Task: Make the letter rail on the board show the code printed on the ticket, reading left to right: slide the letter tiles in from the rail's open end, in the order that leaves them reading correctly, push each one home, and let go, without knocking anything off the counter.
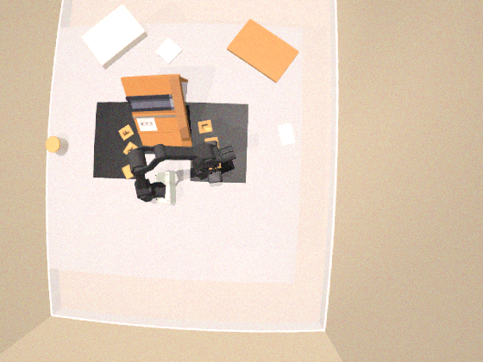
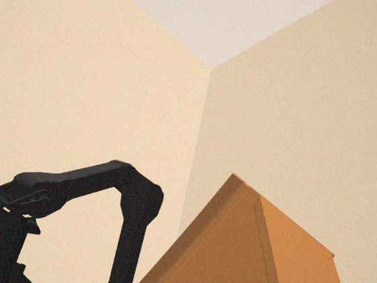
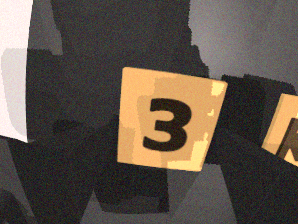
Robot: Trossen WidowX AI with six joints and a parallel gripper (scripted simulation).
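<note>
The orange board (image 1: 161, 135) (image 2: 215, 242) stands behind the arm. Its dark rail (image 1: 151, 103) shows no tiles. The ticket (image 1: 147, 124) below the rail reads KY3. The 3 tile (image 3: 169, 119) lies face up on the dark mat. My gripper (image 1: 215, 167) (image 3: 168, 128) is low over it and open, with dark fingers on either side; whether they touch it is unclear. Another tile (image 3: 286, 131) (image 1: 211, 140) is partly visible, its letter cut off. An L tile (image 1: 205, 126) lies beyond it. Left of the board are an F tile (image 1: 126, 132) and two partly hidden tiles (image 1: 129, 148) (image 1: 128, 171).
The dark mat (image 1: 235, 116) extends under the board and tiles. A white box (image 1: 114, 36), a small white square (image 1: 168, 51) and an orange slab (image 1: 263, 50) lie at the back. A white card (image 1: 286, 134) is at right, an orange cylinder (image 1: 53, 144) at the left edge.
</note>
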